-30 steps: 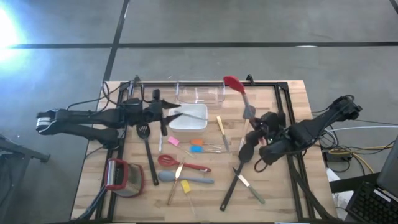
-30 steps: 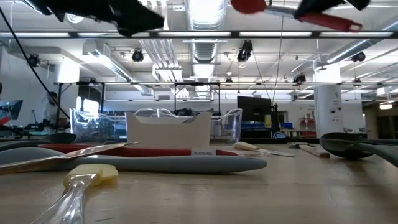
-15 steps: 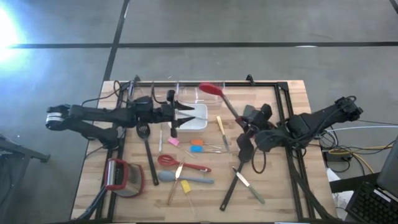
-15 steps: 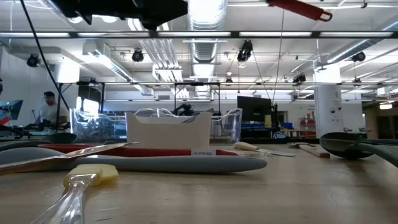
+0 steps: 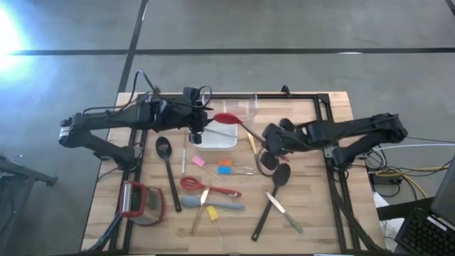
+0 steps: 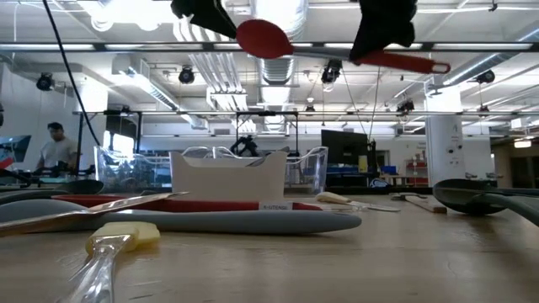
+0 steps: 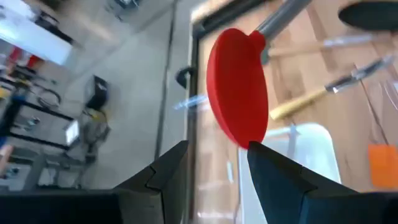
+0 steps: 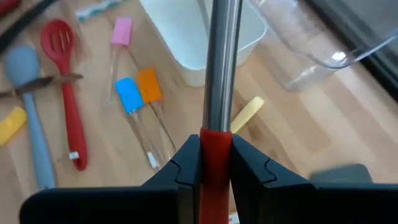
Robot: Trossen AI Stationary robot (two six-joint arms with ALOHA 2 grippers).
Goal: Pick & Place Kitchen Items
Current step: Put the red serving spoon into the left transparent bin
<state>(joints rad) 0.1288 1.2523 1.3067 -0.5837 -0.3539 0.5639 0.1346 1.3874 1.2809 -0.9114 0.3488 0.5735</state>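
A red spoon (image 5: 226,119) with a metal shaft hangs high over the table, with my right gripper (image 5: 270,146) shut on its handle. Its bowl is above the white dish (image 5: 222,139). My left gripper (image 5: 195,134) is open, and in the left wrist view the spoon's bowl (image 7: 237,87) stands just beyond its fingertips. A black slotted turner (image 5: 165,153), a black spoon (image 5: 279,178), a red slotted spoon (image 5: 206,186), a grey-blue spatula (image 5: 207,205) and small coloured pieces (image 5: 225,166) lie flat on the wood. My right gripper pinches the red grip (image 8: 215,148) between its two fingers, where it meets the metal shaft. The fingers slant down from the table's right side and lie across the handle. The spoon is lifted clear and nearly level, its bowl toward the left arm and its handle end (image 6: 434,65) sticking out behind. My left gripper: one fingertip (image 7: 264,158) shows right at the bowl's edge; whether it touches, I cannot tell.
A clear plastic tub (image 5: 240,107) stands behind the white dish at the far edge. A red-and-grey gadget (image 5: 138,203) lies near the front left corner. Knives (image 5: 286,212) lie near the front. A person (image 6: 55,147) shows in the room beyond.
My right gripper has swung the red spoon about: its bowl, which pointed at the table's far edge, now points left over the white dish, and the gripper has shifted left. My left gripper has risen and tipped up toward the spoon's bowl.
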